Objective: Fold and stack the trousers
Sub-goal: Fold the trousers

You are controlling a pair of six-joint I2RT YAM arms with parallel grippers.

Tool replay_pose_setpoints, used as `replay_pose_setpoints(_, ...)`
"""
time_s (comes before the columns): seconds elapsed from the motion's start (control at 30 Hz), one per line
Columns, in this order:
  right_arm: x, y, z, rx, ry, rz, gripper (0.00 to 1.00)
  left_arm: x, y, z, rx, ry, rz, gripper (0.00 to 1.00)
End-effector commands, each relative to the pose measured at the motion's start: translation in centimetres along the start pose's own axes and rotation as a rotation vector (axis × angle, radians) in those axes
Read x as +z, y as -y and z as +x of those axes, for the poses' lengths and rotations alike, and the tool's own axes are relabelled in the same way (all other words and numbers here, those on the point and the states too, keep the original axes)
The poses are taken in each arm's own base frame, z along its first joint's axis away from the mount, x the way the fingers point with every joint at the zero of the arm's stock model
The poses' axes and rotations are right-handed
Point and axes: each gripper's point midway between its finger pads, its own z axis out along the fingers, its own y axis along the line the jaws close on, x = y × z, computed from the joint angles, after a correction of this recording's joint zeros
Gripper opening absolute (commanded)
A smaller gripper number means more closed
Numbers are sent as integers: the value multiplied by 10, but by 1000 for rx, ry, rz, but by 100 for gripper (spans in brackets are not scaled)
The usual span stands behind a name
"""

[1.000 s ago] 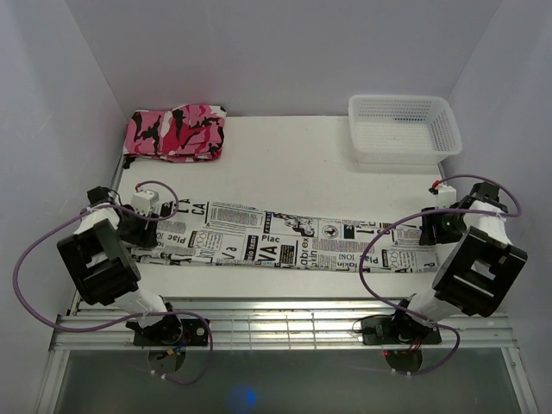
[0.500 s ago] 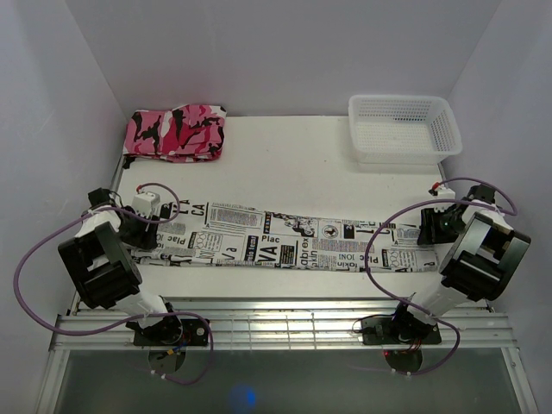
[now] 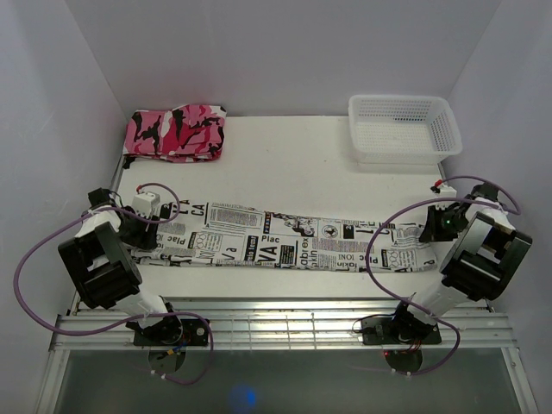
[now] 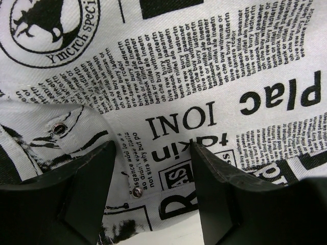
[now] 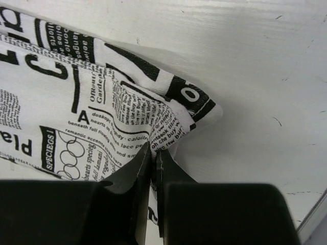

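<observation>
Across the near table (image 3: 302,164), we see the trousers (image 3: 293,241) lying long from nine o'clock to three. Our right gripper (image 5: 153,155) pinches the hem corner at three; our left gripper (image 4: 150,166) straddles the waist at nine, jaws spread.

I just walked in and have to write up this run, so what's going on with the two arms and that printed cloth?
Two robot arms are working on newspaper-print trousers, which lie stretched out in a long strip across the table. The right pincer is shut on a corner at the trousers' right end. The left pincer is open, its jaws straddling the cloth at the left end. The trousers are already folded lengthwise. A camouflage garment and a white basket sit at the far edge.
</observation>
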Motion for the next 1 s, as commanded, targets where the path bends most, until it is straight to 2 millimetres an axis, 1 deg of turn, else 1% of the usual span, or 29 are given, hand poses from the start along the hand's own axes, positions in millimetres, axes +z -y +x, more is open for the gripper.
replay_pose_setpoints(0.0,-27,-13,-25,-25,61,-28,8,-4,-1,6,-1,-30,-8,71)
replay_pose_setpoints(0.07,-32,-11,-25,-18,47,-6,8,-4,-1,5,-3,-27,-5,71)
replay_pose_setpoints(0.13,-34,-3,-23,-24,27,33,8,-4,-1,4,-6,-24,-3,71)
replay_pose_setpoints(0.23,-30,3,-17,-17,-4,54,25,-3,0,4,-10,-24,1,71)
replay_pose_setpoints(0.27,-29,4,-15,-13,-12,53,25,-3,-1,4,-15,-24,0,71)
replay_pose_setpoints(0.3,-27,5,-13,-8,-23,56,18,-3,0,4,-13,-23,2,71)
replay_pose_setpoints(0.33,-24,6,-10,-1,-36,52,8,-3,-1,3,-12,-23,0,71)
replay_pose_setpoints(0.43,-21,7,-8,5,-40,51,8,-3,-1,4,-11,-25,-1,71)
replay_pose_setpoints(0.57,-21,5,-10,2,-20,45,8,-4,-2,4,-7,-28,-8,72)
replay_pose_setpoints(0.67,-25,4,-20,-9,14,44,8,-3,-2,5,-14,-31,-3,71)
replay_pose_setpoints(0.73,-34,3,-34,-25,57,45,8,-2,-2,6,-16,-34,-2,71)
replay_pose_setpoints(0.77,-40,3,-45,-36,88,45,8,-1,-2,6,-19,-36,0,71)
replay_pose_setpoints(0.83,-45,3,-55,-39,110,45,8,-1,-1,7,-22,-38,2,71)
replay_pose_setpoints(0.9,-49,8,-65,-48,127,56,8,0,-1,7,-24,-39,4,71)
replay_pose_setpoints(0.97,-48,15,-69,-50,124,72,8,0,-1,7,-29,-41,4,71)
